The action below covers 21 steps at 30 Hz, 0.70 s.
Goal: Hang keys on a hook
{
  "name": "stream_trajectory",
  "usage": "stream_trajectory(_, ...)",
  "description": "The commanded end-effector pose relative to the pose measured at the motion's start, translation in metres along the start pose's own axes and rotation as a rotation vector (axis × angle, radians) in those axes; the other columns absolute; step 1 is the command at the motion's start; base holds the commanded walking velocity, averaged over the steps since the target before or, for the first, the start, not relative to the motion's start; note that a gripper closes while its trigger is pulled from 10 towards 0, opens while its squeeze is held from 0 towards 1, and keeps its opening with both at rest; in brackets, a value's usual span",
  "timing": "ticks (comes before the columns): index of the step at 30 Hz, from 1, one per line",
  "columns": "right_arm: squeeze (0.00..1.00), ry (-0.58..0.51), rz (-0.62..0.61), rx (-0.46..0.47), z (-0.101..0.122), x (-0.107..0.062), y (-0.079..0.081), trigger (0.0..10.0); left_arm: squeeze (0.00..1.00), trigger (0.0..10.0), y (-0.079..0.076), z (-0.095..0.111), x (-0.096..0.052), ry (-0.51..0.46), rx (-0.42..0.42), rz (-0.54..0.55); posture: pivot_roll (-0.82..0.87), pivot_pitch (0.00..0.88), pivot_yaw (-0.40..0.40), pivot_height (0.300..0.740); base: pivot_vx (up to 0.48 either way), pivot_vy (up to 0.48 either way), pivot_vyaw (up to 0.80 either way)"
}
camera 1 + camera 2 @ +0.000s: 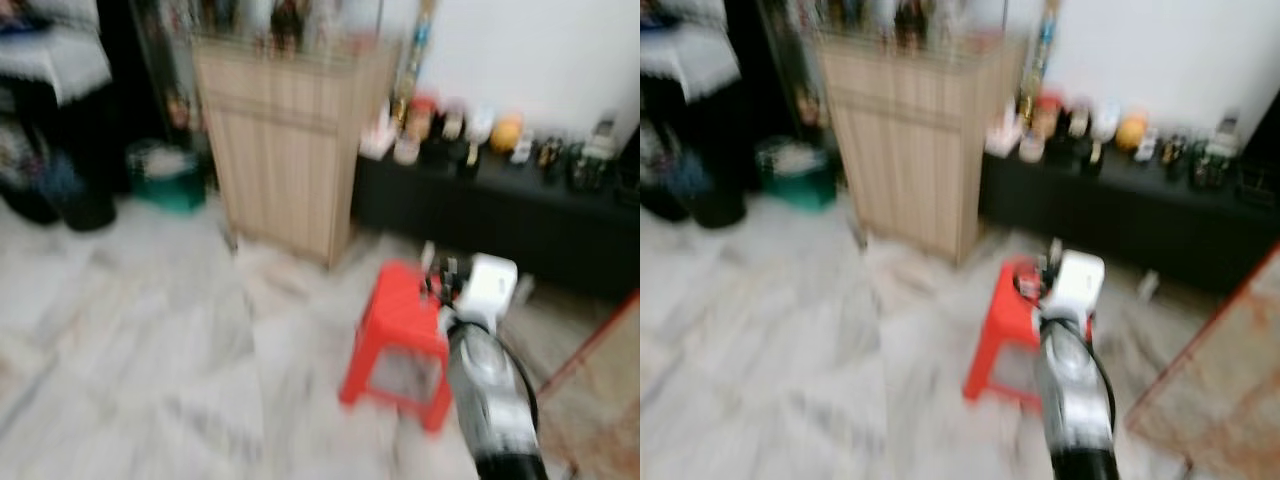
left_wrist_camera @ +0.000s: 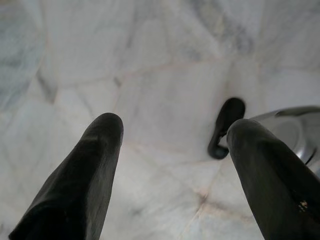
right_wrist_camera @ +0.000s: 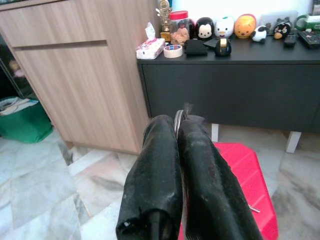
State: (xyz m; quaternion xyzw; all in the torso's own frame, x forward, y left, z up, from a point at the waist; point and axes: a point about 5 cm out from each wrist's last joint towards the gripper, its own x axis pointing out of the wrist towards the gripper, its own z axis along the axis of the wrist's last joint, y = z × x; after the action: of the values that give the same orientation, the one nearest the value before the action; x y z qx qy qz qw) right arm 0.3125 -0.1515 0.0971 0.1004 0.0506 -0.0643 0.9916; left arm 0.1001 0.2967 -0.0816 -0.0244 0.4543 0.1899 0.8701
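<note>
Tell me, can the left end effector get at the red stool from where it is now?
Probably not without moving. The left end effector hangs open over bare marble floor, pointing down. The red stool sits on the robot's right, beneath the right end effector, which is closed around something thin and metallic.

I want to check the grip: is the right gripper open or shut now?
Shut. In the right wrist view the right gripper's two black fingers press together, with a thin metal ring, probably the keys, between their tips.
</note>
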Motion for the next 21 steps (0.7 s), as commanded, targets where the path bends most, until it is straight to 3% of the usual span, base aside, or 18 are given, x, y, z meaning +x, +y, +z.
stream_trajectory(1,0.0,-0.005,-0.025,0.015,0.0047,0.0029,-0.0041,10.0,0.0,10.0,-0.0014,0.0045,0.0012,-0.013,-0.001,-0.016,0.08,0.0,-0.08,0.74,0.0,0.0,0.0)
stream_trajectory(4,0.0,0.0,-0.027,0.005,0.0041,0.0031,-0.0042,10.0,0.0,10.0,0.0016,0.0047,0.0007,-0.014,-0.006,-0.015,0.08,0.0,-0.081,0.74,0.0,0.0,-0.56)
stream_trajectory(13,0.0,0.004,-0.02,0.004,0.0035,0.0035,-0.0017,10.0,0.0,10.0,0.0,0.0052,0.0009,-0.02,0.008,-0.024,0.08,0.0,-0.083,0.74,0.0,0.0,0.0)
stream_trajectory(16,0.0,0.004,-0.018,0.002,0.0036,0.0038,-0.0012,10.0,0.0,10.0,-0.0005,0.0056,0.0009,-0.022,0.022,-0.027,0.08,0.0,-0.085,0.74,0.0,-0.322,0.0)
stream_trajectory(21,0.0,0.005,-0.015,-0.001,0.0035,0.0042,-0.0005,10.0,0.0,10.0,-0.0005,0.0054,0.0008,-0.022,0.021,-0.029,0.08,0.0,-0.087,0.74,0.0,-0.48,-0.8)
